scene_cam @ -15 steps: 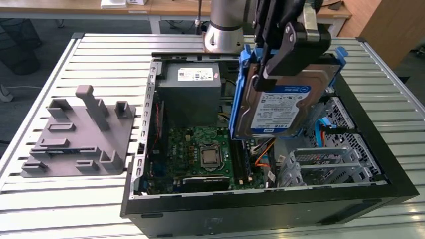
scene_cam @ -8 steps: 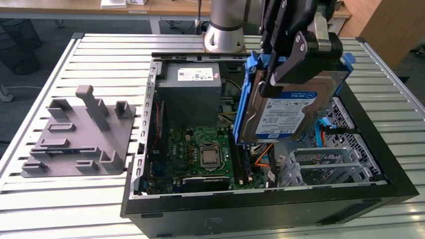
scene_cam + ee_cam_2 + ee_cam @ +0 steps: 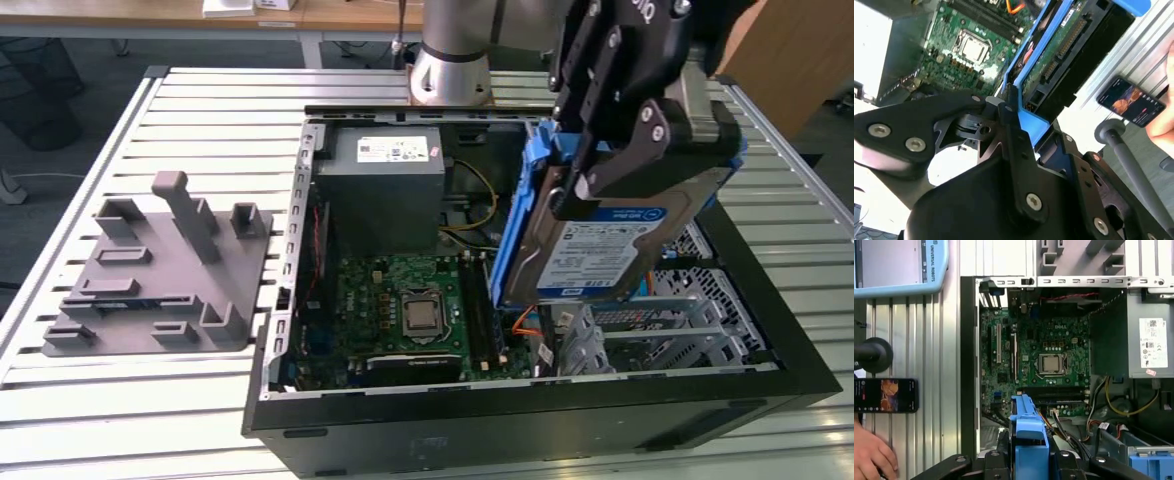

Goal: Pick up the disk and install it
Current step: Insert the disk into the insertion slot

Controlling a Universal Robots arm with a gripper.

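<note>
Gripping the disk (image 3: 601, 255) by its upper end, with the claw (image 3: 603, 170) clamped tight. Hanging near upright beneath it, over the open computer case (image 3: 534, 425).

One camera off the arm, two on its wrist.
The exterior view looks down across the slatted table (image 3: 200, 110), over the open computer case (image 3: 534, 405), towards the arm's base (image 3: 447, 70) at the far edge. The first wrist view faces straight down into the case; the second wrist view sits close behind the gripper (image 3: 1021, 117) and the disk (image 3: 1064, 55). All three share the motherboard (image 3: 407, 300).
</note>
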